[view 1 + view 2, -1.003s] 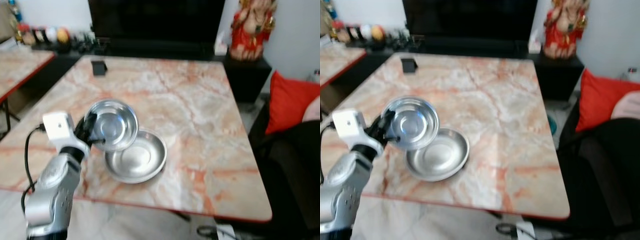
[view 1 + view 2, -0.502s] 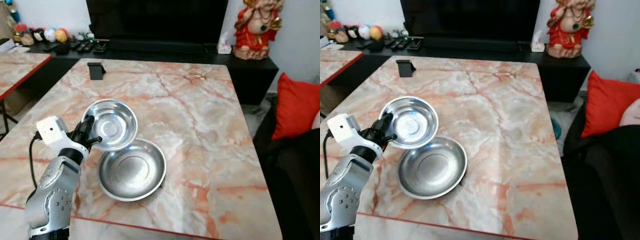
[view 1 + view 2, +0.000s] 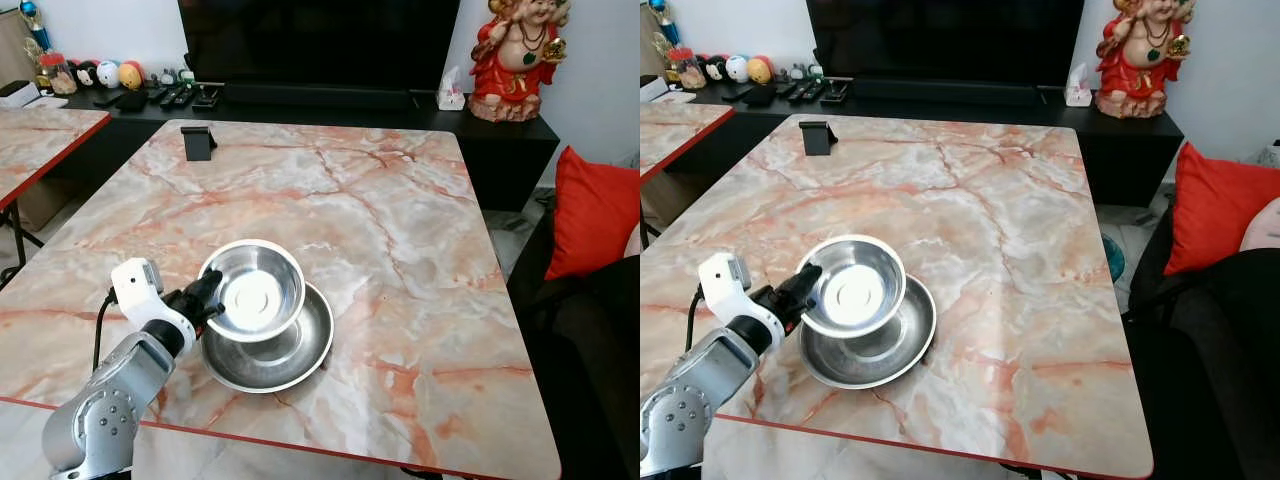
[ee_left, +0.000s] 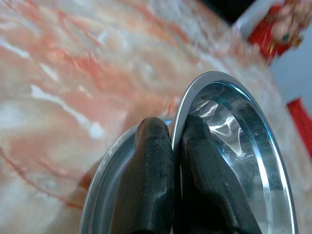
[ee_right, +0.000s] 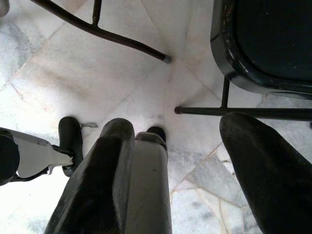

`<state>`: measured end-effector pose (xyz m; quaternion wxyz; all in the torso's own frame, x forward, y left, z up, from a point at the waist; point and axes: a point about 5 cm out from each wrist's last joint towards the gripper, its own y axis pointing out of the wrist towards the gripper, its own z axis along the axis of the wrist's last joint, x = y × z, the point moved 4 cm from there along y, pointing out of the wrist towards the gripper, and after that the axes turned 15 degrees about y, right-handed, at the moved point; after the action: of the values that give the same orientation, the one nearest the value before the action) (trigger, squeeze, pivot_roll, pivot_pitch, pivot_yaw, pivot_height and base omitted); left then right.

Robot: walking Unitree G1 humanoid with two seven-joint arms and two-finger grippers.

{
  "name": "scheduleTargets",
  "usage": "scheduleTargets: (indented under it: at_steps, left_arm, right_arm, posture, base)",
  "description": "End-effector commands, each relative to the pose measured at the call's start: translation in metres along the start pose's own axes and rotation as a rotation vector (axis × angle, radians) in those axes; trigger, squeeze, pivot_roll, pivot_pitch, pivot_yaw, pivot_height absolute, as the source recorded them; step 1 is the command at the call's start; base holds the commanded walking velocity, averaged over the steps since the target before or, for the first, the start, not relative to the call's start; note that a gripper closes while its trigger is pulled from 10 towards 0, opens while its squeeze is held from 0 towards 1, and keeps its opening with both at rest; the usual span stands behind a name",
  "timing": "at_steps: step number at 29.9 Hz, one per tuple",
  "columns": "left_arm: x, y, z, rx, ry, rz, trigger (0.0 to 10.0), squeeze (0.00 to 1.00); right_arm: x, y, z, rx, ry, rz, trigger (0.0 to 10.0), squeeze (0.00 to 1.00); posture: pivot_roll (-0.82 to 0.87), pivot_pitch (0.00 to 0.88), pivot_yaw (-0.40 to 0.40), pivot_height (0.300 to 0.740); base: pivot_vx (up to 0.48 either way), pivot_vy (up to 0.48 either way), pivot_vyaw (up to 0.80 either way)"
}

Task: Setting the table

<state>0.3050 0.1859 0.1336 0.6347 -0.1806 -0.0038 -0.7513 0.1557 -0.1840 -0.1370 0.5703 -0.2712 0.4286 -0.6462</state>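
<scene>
The left gripper (image 3: pixel 205 292) pinches the rim of the small steel bowl (image 3: pixel 252 290), one black finger inside the rim and one outside, as the left wrist view shows close up. It holds the bowl over the larger steel dish (image 3: pixel 290 352), which sits on the marble table (image 3: pixel 400 220) near its front edge, toward seven o'clock from the table's middle. Whether the bowl's base already touches the dish, I cannot tell; it looks very close.

The right gripper (image 5: pixel 195 161) hangs idle with its fingers spread apart, pointed at the tiled floor (image 5: pixel 97 73) among dark chair legs (image 5: pixel 105 34).

By my reckoning the setting has barely begun: one dish is placed and the bowl is not yet let go. A small black stand (image 3: pixel 198 141) sits at eleven o'clock on the table.
</scene>
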Motion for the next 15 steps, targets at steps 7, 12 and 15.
scheduleTargets:
  at_steps: [7, 12, 15]
  left_arm:
    - [0.0137, 0.0001, -0.0088, -0.07, 0.061, -0.058, 10.0, 0.0]
    - [0.0147, 0.0005, -0.0093, -0.08, 0.067, -0.058, 10.0, 0.0]
    - [0.0124, 0.0008, -0.0094, -0.086, 0.079, -0.041, 10.0, 0.0]
  right_arm:
    - [0.0001, -0.0003, -0.0033, -0.017, -0.018, 0.002, 10.0, 0.0]
    - [0.0, -0.0003, -0.0033, -0.017, -0.02, 0.003, 10.0, 0.0]
    - [-0.0003, -0.0002, -0.0032, -0.018, -0.021, 0.004, 10.0, 0.0]
  posture:
    - [0.0, 0.0, 0.011, 0.74]
    - [0.0, 0.0, 0.011, 0.74]
    - [0.01, 0.0, 0.01, 0.74]
  base:
    - [0.0, 0.0, 0.0]
    - [0.0, 0.0, 0.0]
    - [0.0, 0.0, 0.0]
